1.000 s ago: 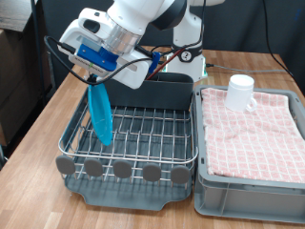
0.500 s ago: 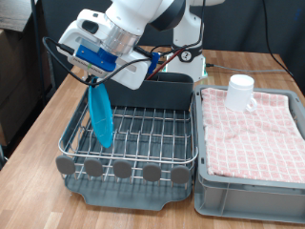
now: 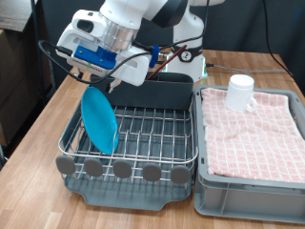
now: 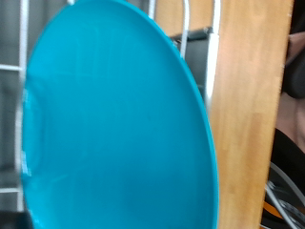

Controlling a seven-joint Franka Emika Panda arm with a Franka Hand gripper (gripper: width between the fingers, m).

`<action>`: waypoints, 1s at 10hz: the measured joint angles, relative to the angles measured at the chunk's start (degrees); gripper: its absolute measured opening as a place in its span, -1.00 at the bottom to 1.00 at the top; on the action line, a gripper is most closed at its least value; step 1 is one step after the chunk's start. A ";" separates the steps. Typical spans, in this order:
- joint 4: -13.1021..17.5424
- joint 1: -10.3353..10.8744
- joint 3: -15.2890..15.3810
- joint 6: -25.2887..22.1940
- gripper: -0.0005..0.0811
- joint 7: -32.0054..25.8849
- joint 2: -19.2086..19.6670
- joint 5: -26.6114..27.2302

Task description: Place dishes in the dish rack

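Note:
The light-blue plate (image 3: 98,119) stands on edge in the silver wire dish rack (image 3: 162,129), at the exterior view's left end, leaning with its face showing. My gripper (image 3: 95,84) hangs just above the plate's top rim; the plate is not between my fingers. In the wrist view the plate (image 4: 114,124) fills the picture face-on, with rack wires (image 4: 186,19) and the wooden table (image 4: 253,114) behind it; a dark fingertip shows at the bottom left corner there. The white cup (image 3: 240,91) stands on the pink checked cloth. The wooden spoon is not in view.
The dark grey utensil caddy (image 3: 157,93) sits at the rack's back. A grey bin with pink checked cloth (image 3: 253,129) stands to the exterior view's right of the rack. Round grey end caps (image 3: 122,170) line the rack's front. Cables hang by the arm.
The plate was held edge-on and upright in the rack; now it has tipped to lean with its face showing, and my gripper has opened and released it.

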 joint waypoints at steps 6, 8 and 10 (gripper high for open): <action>4.21 0.10 0.30 -10.39 0.97 -9.88 -4.86 10.67; 6.75 0.17 0.90 -16.79 0.98 -9.93 -7.79 10.67; 9.64 0.31 1.72 -21.10 0.98 -9.97 -9.69 10.48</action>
